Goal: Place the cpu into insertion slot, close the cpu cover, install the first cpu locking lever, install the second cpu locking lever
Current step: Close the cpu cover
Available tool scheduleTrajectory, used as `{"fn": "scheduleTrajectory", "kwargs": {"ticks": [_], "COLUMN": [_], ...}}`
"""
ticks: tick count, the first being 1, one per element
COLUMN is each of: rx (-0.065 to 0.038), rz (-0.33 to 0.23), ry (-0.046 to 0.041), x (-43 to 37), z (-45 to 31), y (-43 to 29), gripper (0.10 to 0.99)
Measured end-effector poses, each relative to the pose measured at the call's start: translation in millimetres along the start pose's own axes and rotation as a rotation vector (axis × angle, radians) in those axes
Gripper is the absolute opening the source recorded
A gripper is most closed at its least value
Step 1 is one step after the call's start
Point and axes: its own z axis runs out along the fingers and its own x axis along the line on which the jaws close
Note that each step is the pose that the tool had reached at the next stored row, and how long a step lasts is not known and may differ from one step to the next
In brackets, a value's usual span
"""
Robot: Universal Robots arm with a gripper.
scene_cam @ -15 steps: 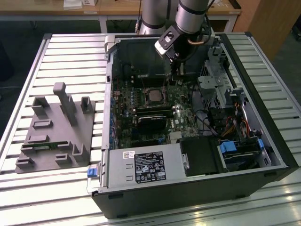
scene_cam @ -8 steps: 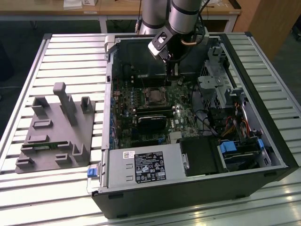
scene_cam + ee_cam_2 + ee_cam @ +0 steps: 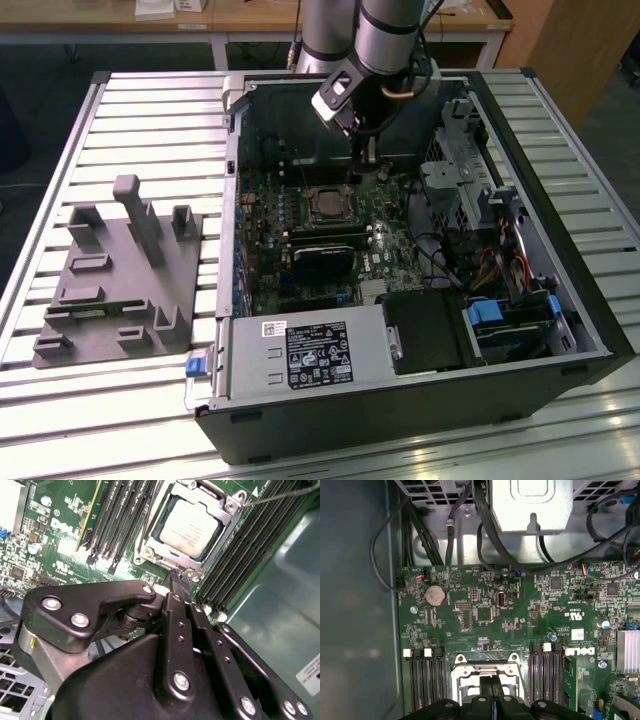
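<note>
Already the cpu (image 3: 190, 527) lies flat, face up, inside the lowered cpu cover (image 3: 148, 550); gripper (image 3: 181, 576) fingers (image 3: 176, 589) clenched together just beside.

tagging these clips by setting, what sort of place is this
Probably a robotics lab or test workshop: an open black desktop computer case lies on a silvery slatted metal table, a grey slotted fixture plate sits beside it, and wooden workbenches stand behind.

Lab workshop, slatted aluminium worktable (image 3: 150, 120), open computer case (image 3: 400, 415), wooden benches (image 3: 100, 18)
</note>
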Motion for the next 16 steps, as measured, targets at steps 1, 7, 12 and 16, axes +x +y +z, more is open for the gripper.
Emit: {"fn": "scheduleTrajectory", "kwargs": {"ticks": [1, 7, 12, 16], "rx": [-0.003, -0.018, -0.028, -0.033], "rz": [-0.001, -0.008, -0.011, -0.015], "ry": [0.0, 0.0012, 0.0046, 0.0078], "x": [-0.3, -1.9, -4.0, -5.5], "z": [1.0, 6.9, 11.8, 14.4], "y": [-1.2, -9.1, -17.5, -23.5], "gripper": [0.106, 0.106, 0.106, 0.106]}}
